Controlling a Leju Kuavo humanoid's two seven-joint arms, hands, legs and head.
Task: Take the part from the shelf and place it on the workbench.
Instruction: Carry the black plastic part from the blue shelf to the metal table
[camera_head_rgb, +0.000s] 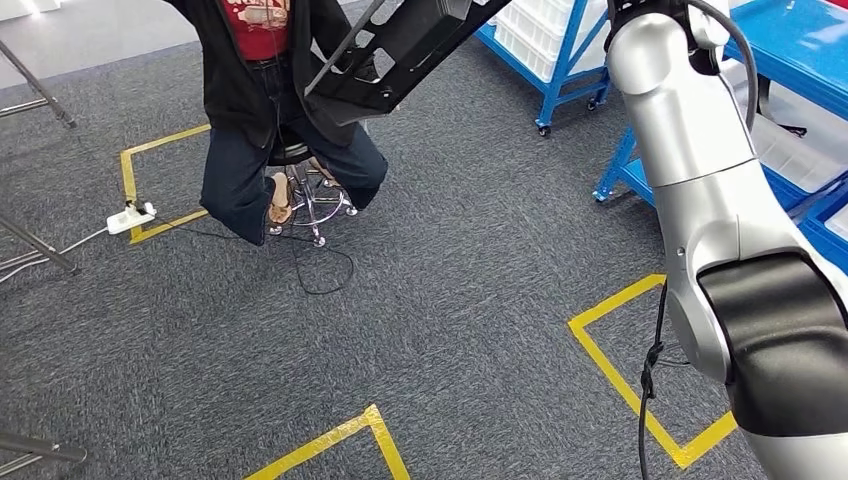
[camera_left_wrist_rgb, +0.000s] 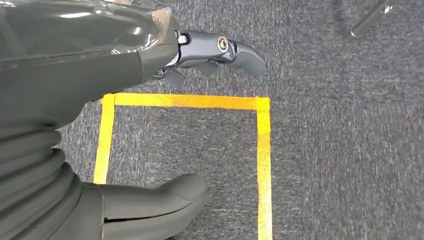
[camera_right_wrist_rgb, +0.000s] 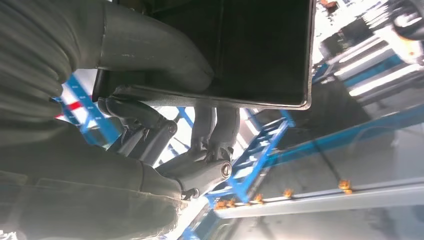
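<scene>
The right robot hand (camera_right_wrist_rgb: 165, 125) grips the part (camera_head_rgb: 400, 50) — big, black, flat metal with holes; left robot hand (camera_left_wrist_rgb: 210, 52) hangs loose, fingers apart.

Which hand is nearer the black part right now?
Right. The right hand grips the black part, raised high; the left hand hangs empty over the carpet with yellow tape, far from it.

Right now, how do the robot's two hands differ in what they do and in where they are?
The right hand holds the black part by its edge, thumb on one side and fingers on the other; the left hand holds nothing. The right hand is raised, with blue shelving near it; the left hand hangs over grey carpet and a yellow tape square. Both have grey ribbed covers.
</scene>
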